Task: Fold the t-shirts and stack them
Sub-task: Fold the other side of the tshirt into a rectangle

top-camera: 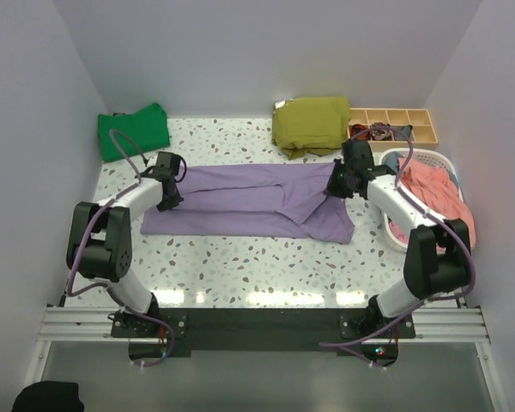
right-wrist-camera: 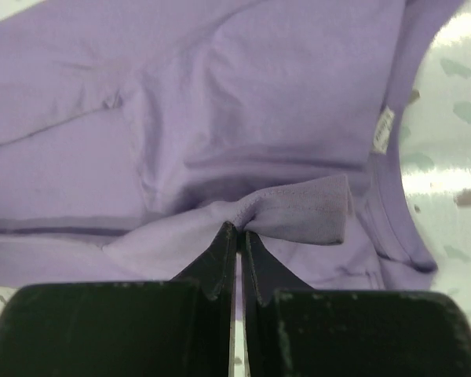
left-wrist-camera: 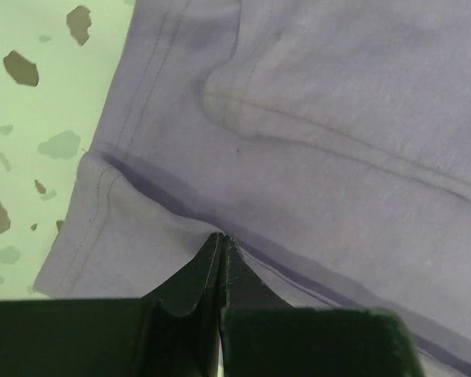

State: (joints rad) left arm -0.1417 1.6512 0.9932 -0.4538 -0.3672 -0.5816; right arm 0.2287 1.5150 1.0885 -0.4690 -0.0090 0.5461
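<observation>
The lavender-purple t-shirt (top-camera: 249,202) lies spread across the middle of the table, partly folded lengthwise. My left gripper (top-camera: 168,196) is at its left end, shut on a fold of the purple cloth (left-wrist-camera: 165,228) near the hem. My right gripper (top-camera: 336,187) is at its right end, shut on a pinched fold of cloth (right-wrist-camera: 298,212) close to the neck, where a small white label (right-wrist-camera: 384,130) shows. The bright green t-shirt (top-camera: 133,130) lies folded at the back left corner.
An olive-yellow folded garment (top-camera: 312,123) lies at the back centre. A wooden divided tray (top-camera: 393,125) stands at the back right. A white laundry basket (top-camera: 429,160) with pink clothes (top-camera: 431,190) stands at the right edge. The white walls enclose the table.
</observation>
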